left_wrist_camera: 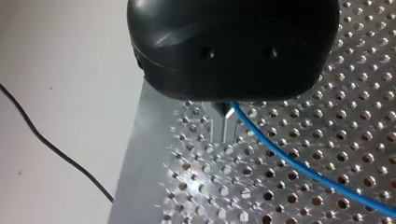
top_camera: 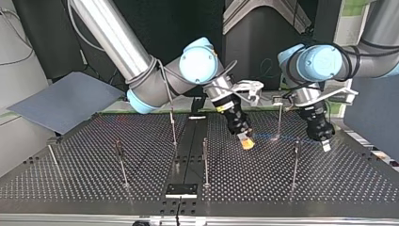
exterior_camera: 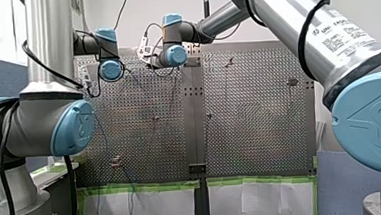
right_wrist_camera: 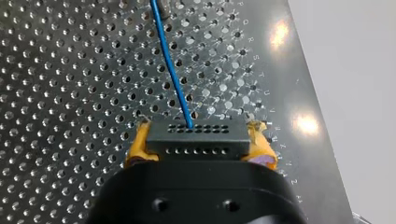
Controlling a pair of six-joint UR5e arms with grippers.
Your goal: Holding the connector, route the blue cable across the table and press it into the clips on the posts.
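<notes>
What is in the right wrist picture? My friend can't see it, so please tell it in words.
My right gripper, with yellow pads, clamps a black connector dotted with rows of little holes. A thin blue cable runs from the connector ahead over the shiny perforated table.

Front view, upper right of the frame: white label (exterior_camera: 342,37) on my right arm (exterior_camera: 283,11), "UNI" legible, remainder too small to read. Right wrist view: stamped letter row (right_wrist_camera: 260,74) along the table (right_wrist_camera: 70,93) edge; S, T, U readable.
</notes>
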